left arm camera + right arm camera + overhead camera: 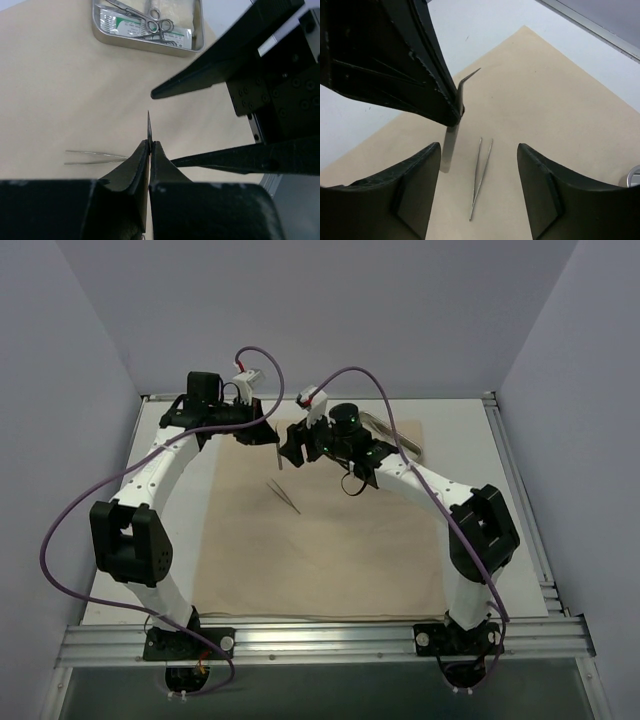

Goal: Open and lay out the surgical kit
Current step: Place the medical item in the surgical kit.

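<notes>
The beige cloth (320, 550) lies spread flat. One pair of thin straight tweezers (283, 495) lies on it, also seen in the right wrist view (481, 177) and the left wrist view (95, 156). My left gripper (150, 144) is shut on a second pair of tweezers with a bent tip (451, 142) and holds it above the cloth. My right gripper (479, 147) is open and empty, above the lying tweezers and close beside the left gripper (275, 440). The steel tray (150, 46) at the cloth's far end holds ring-handled clamps (159, 24) and packets (122, 25).
The tray shows at the back right of the cloth in the top view (398, 435), partly hidden by my right arm. Bare white table (160, 455) borders the cloth, and metal rails (320, 640) run along the near and right edges. Grey walls enclose the space.
</notes>
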Motion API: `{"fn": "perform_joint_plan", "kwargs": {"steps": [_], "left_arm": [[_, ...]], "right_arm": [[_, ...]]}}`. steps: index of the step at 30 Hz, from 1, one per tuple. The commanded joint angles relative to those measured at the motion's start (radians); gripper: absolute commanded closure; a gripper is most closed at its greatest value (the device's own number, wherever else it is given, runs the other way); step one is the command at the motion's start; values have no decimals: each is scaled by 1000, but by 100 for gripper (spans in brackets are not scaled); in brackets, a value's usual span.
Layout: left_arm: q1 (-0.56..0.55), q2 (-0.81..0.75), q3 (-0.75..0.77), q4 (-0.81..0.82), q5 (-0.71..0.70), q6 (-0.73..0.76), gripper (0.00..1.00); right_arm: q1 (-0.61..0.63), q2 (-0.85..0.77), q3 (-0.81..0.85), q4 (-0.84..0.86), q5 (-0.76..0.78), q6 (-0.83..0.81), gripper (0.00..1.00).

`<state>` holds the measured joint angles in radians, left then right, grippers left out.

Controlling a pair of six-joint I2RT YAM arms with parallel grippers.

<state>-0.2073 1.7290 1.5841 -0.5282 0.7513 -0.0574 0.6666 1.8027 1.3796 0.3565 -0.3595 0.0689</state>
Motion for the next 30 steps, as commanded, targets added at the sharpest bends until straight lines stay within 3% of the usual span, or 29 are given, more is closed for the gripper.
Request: {"fn": "perform_joint_plan", "kwargs": {"steps": [1, 4, 9, 14, 26, 30], "left_arm": [[5, -8, 8, -25, 121, 115, 98], [6, -20, 8, -81, 180, 198, 98], [5, -45, -7, -95, 270, 234, 98], [5, -49, -9, -76, 264, 218, 98], [6, -52, -15, -62, 310, 203, 98], [6, -52, -18, -64, 310, 206, 98]], "right_arm": [[-39, -75, -16, -16, -173, -57, 41], [-65, -101, -86, 92, -291, -37, 36], [-67, -92, -132, 214, -389, 43, 39], [-67, -46, -122, 282, -464, 95, 50], [-73, 1, -106, 314, -446, 154, 68], [-79, 4, -109, 335, -458, 175, 88]]}}
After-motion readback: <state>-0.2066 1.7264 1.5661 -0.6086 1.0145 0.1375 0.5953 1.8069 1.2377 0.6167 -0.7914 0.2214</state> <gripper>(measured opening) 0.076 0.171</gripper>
